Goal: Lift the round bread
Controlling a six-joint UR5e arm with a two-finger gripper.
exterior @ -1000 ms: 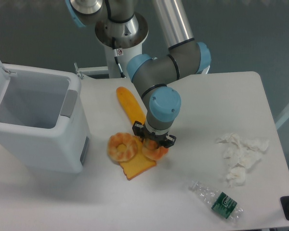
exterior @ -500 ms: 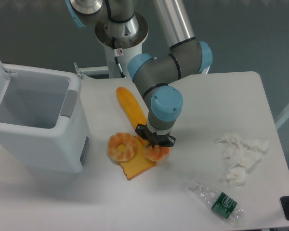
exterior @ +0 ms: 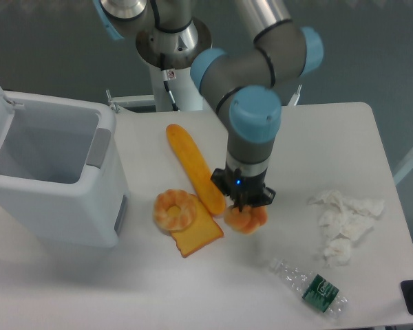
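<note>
camera: fingers [exterior: 245, 206] grip one round bread [exterior: 246, 219]; one ring bun [exterior: 176, 210], one baguette [exterior: 194, 168].

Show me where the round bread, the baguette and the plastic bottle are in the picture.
round bread [exterior: 246, 219], fixed camera, on its orange top below the hand.
baguette [exterior: 193, 167], fixed camera, on the middle of its length.
plastic bottle [exterior: 311, 285], fixed camera, on its clear body beside the green label.
</note>
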